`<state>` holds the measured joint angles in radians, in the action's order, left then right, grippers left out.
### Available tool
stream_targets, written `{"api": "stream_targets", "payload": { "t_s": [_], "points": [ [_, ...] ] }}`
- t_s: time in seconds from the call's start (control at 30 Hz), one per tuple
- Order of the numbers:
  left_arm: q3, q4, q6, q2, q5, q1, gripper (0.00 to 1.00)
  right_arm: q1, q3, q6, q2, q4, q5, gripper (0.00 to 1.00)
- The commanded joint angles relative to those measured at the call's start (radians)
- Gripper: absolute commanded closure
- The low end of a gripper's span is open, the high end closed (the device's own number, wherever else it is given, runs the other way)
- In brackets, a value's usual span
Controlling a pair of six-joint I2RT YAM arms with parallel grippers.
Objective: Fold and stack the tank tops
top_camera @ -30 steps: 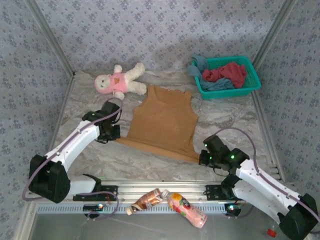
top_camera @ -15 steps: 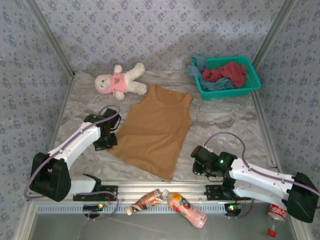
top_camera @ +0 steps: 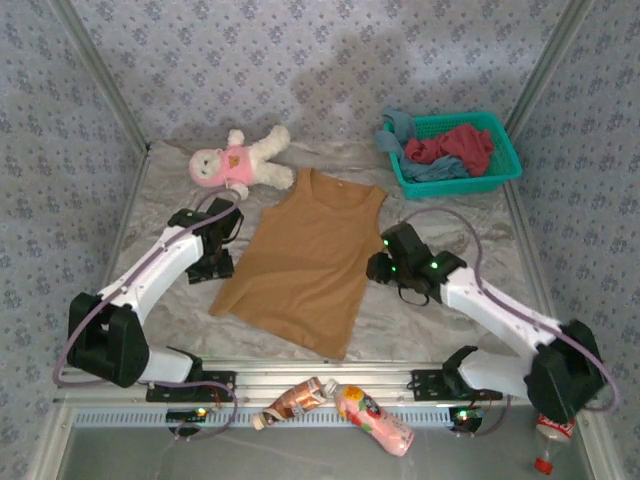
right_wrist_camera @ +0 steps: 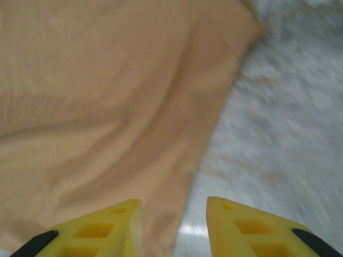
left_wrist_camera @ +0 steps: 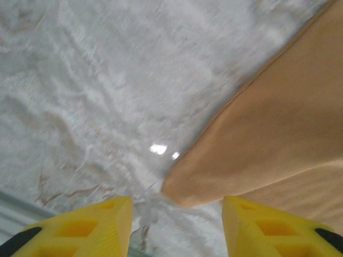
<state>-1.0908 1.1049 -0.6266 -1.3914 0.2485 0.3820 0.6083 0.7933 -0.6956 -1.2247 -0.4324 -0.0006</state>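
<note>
The tan-brown tank top (top_camera: pixel 305 262) lies flat mid-table, straps toward the back. My left gripper (top_camera: pixel 214 268) hovers at its left hem side. In the left wrist view the yellow fingers (left_wrist_camera: pixel 96 227) stand apart and the top's corner (left_wrist_camera: pixel 214 176) lies just ahead of the gap, untouched. My right gripper (top_camera: pixel 376 268) is at the top's right edge. Its fingers (right_wrist_camera: pixel 102 227) are apart over that edge (right_wrist_camera: pixel 203 139), gripping nothing. The dark red top (top_camera: pixel 465 145) and the dusty blue top (top_camera: pixel 436 171) sit bunched in the basket.
The teal basket (top_camera: pixel 510 150) stands at the back right. A white plush doll in pink (top_camera: pixel 236 160) lies at the back left. Two bottles (top_camera: pixel 340 405) rest on the front rail. A smooth grey marble-patterned surface covers the table.
Both grippers have opened and let go of the tan top's hem, which dropped flat and skewed leftward. My right arm swung from the front corner up to the top's right edge.
</note>
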Motion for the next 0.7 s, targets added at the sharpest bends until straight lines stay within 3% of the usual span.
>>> {"api": "stream_targets", "payload": {
  "t_s": [0.0,0.1,0.2,0.43,0.67],
  "points": [
    [-0.013,-0.130,0.003,-0.050,-0.162,0.013,0.52,-0.035,0.071,0.132,-0.141,0.209,-0.083,0.60],
    [0.037,-0.249,-0.013,-0.119,-0.251,0.028,0.53,-0.077,0.112,0.158,-0.278,0.290,-0.129,0.59],
    [0.028,-0.289,0.000,-0.182,-0.262,0.046,0.53,-0.093,0.143,0.184,-0.389,0.326,-0.153,0.59],
    [0.032,-0.303,0.098,-0.327,-0.203,0.008,0.54,-0.150,0.139,0.222,-0.530,0.368,-0.186,0.59],
    [-0.062,-0.248,0.218,-0.453,-0.103,-0.039,0.55,-0.148,0.103,0.215,-0.531,0.332,-0.198,0.58]
  ]
}}
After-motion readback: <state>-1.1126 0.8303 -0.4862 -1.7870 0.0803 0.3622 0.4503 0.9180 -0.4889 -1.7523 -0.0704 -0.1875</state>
